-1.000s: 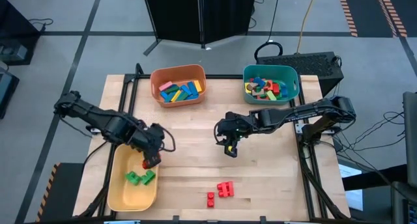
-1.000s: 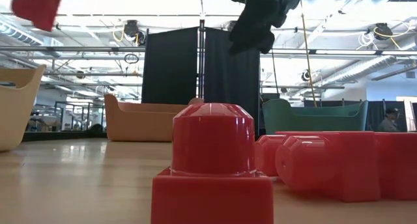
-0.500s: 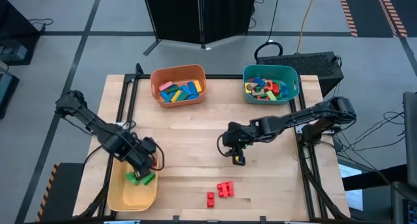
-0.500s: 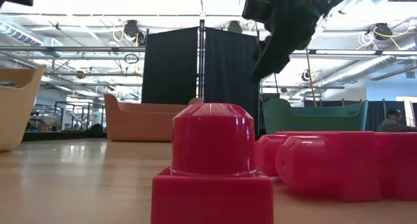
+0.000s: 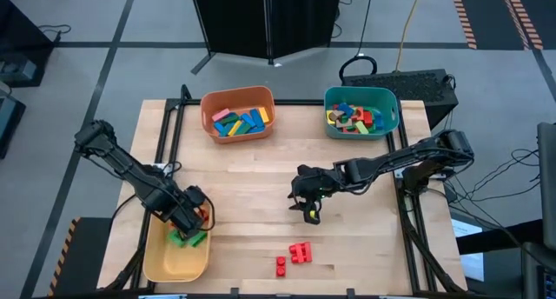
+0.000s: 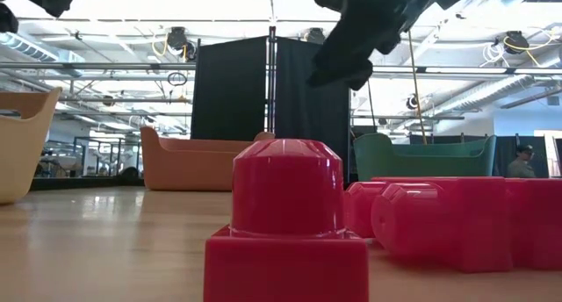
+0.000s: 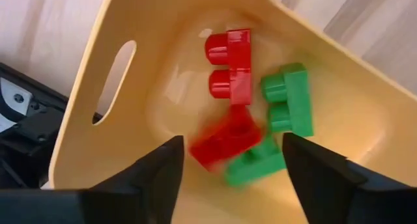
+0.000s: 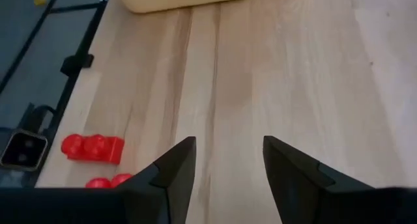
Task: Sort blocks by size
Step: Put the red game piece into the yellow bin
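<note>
My left gripper [image 7: 231,142] hangs open, pointing down, over the yellow bin [image 5: 165,260] at the table's near left. Just below its fingers a blurred red block [image 7: 225,138] is loose in the bin, beside a red two-stud brick [image 7: 231,66] and two green blocks [image 7: 290,97]. My right gripper [image 5: 308,210] stands open and slanted down above mid-table, nothing between its fingers. Two red studded blocks [image 5: 301,252], [image 5: 281,265] lie on the table nearer the front edge, and they fill the low view's foreground [image 6: 285,219].
An orange bin [image 5: 237,114] and a teal bin [image 5: 361,110], both holding mixed coloured blocks, stand along the far edge. Bare wood lies between the bins and the red blocks. Black frame rails run along both table sides.
My left gripper has carried a red block toward the table's left and down over the yellow bin. There it has opened and let go, and the block drops in among the green blocks. My right gripper has sunk a little toward the near edge and the red blocks.
</note>
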Controlling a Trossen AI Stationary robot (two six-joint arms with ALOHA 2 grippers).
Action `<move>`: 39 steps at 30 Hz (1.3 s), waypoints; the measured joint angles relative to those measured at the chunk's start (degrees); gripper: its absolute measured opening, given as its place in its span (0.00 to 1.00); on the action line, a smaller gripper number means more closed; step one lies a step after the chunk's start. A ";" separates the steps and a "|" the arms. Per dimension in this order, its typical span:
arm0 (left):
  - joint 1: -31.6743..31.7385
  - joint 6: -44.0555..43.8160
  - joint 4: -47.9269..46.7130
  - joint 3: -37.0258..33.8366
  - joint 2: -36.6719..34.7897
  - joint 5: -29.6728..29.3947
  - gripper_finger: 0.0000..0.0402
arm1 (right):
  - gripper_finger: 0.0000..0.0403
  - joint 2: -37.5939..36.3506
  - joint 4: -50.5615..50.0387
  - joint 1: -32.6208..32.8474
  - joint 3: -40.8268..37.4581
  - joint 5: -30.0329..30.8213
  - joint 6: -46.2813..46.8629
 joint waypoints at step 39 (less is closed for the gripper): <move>1.26 23.10 22.66 5.09 -0.48 -16.40 0.72 | 0.88 10.70 -13.53 23.53 8.76 13.47 10.41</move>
